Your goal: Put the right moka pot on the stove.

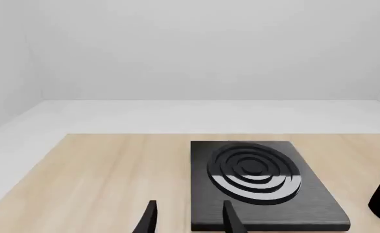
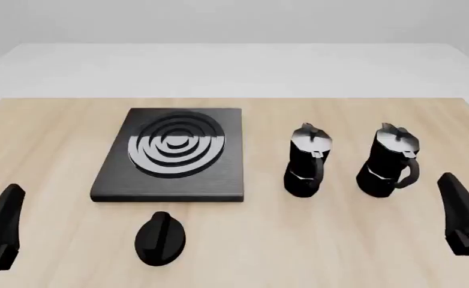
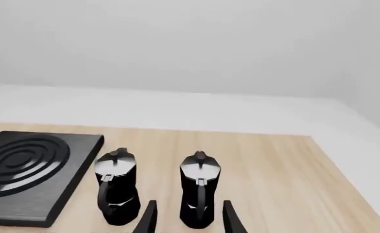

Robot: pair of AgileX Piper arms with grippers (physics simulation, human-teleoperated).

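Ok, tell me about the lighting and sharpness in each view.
Front view: flat, even light, sharp throughout, soft sheen on the stove rings and the pot lids. Left wrist view: bright glare on the near rings. Right wrist view: crisp, only faint shadows beneath both pots.

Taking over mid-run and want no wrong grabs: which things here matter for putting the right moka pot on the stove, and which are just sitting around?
Part of the job:
- right moka pot, upright, untouched
- stove, nothing on it
- right gripper, open, near that pot

Just lying about:
- left moka pot, between stove and right pot
- black oval knob, in front of the stove
- left gripper, open
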